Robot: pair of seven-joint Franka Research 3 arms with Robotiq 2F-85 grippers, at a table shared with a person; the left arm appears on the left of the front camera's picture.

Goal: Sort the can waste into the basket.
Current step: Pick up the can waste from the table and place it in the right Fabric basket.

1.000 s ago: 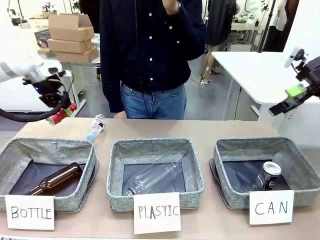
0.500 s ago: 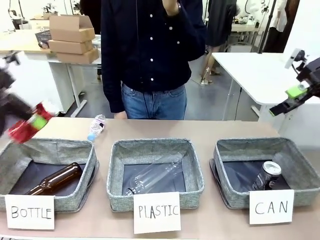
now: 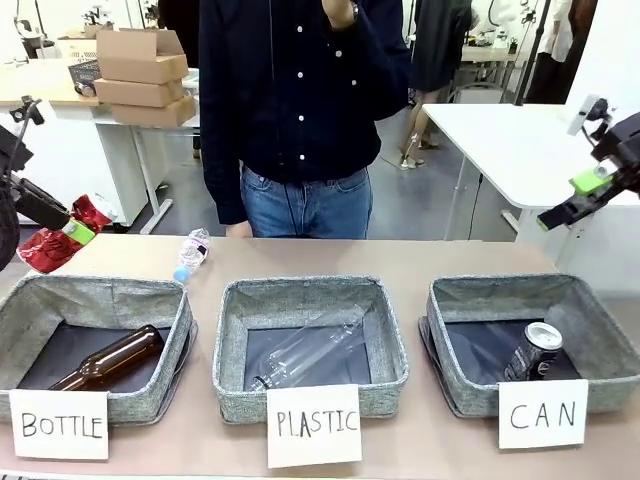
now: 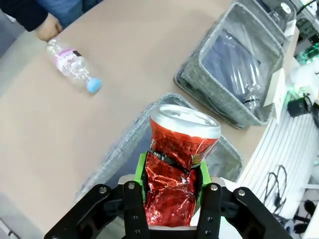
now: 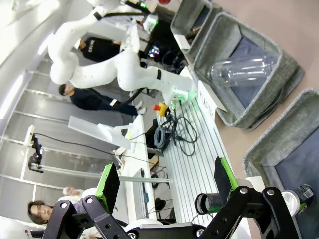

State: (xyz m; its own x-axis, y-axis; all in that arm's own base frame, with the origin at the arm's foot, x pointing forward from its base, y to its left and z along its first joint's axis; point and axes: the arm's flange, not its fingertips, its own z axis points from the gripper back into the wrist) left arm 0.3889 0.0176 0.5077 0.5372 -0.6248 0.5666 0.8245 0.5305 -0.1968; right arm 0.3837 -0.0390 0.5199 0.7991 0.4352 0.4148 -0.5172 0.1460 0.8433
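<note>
Now left gripper [image 4: 172,186] clamps red can [image 4: 180,144], silver top pointing along fingers [image 4: 133,209]; right gripper [image 5: 165,181] spread.

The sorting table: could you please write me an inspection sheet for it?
Surface: tan table, no spills or marks seen.
Job's things: black can leaning inside the CAN basket; red can, crushed, held aloft at the table's left end.
Clutter: blue-capped clear bottle lying on the table; brown bottle in the BOTTLE basket; clear bottle in the PLASTIC basket.
Grippers: left gripper shut on the red can; right gripper open, empty, raised at the right.
Cables: black cables coiled on a white slatted bench, right wrist view.
Surroundings: person standing at the far side; cardboard boxes behind.
</note>
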